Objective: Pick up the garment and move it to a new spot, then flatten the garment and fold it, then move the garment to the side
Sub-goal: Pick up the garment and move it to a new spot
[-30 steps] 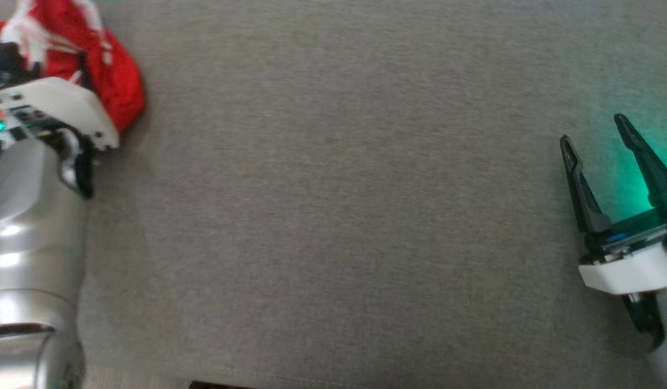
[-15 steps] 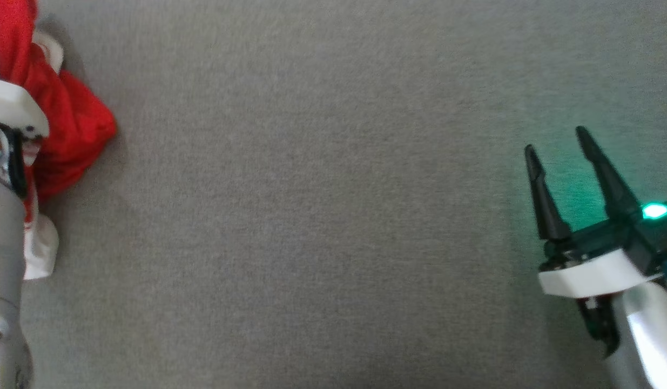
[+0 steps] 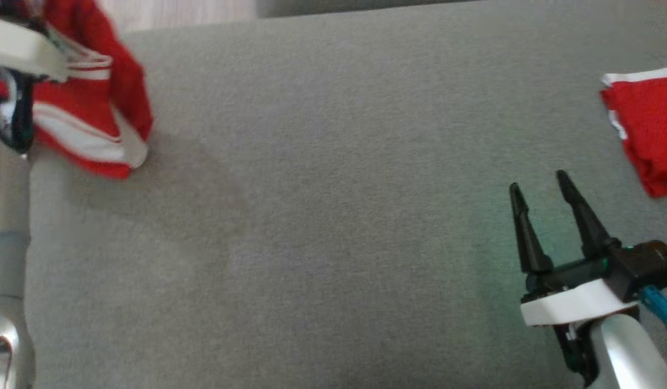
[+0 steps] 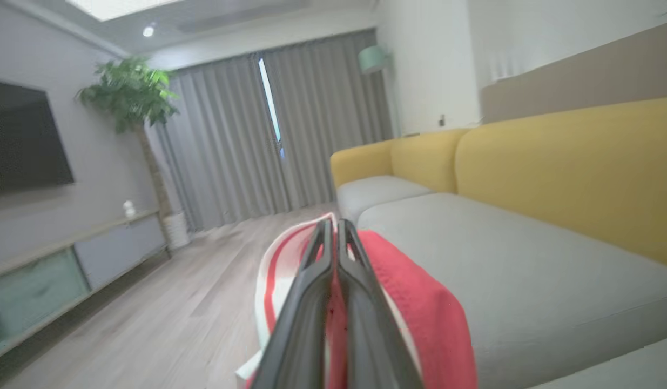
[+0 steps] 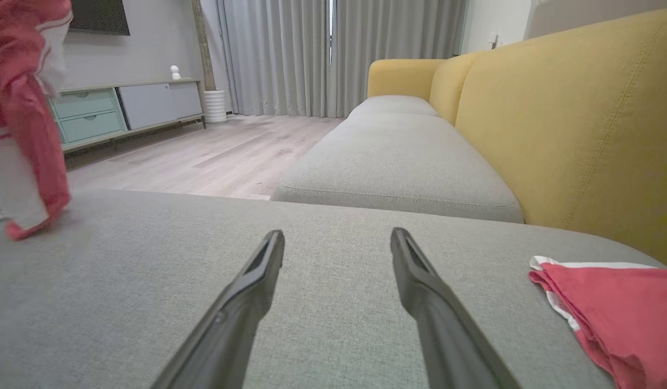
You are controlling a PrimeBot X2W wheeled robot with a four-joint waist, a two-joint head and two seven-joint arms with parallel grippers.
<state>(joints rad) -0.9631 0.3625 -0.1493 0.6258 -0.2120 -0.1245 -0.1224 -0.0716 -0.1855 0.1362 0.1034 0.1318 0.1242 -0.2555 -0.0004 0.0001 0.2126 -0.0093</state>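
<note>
The garment (image 3: 95,119) is red with white stripes and hangs bunched at the upper left of the head view, lifted off the grey sofa cushion (image 3: 333,227). My left gripper (image 4: 333,226) is shut on the garment (image 4: 425,308), whose cloth drapes on both sides of the closed fingers. In the right wrist view the garment (image 5: 25,113) dangles at the far left, its lower hem close to the cushion. My right gripper (image 3: 538,181) is open and holds nothing, low over the cushion at the lower right, its fingers (image 5: 241,302) spread apart.
A second red cloth with white trim (image 3: 644,129) lies folded on the cushion just right of my right gripper (image 5: 337,233). The yellow backrest (image 5: 581,135) borders the seat. Wood floor (image 5: 203,156) and a low cabinet (image 5: 122,105) lie past the cushion's edge.
My left gripper has shut on the garment and raised it off the cushion. The head camera has shifted, bringing the folded red cloth into view at the right. The right gripper stays open.
</note>
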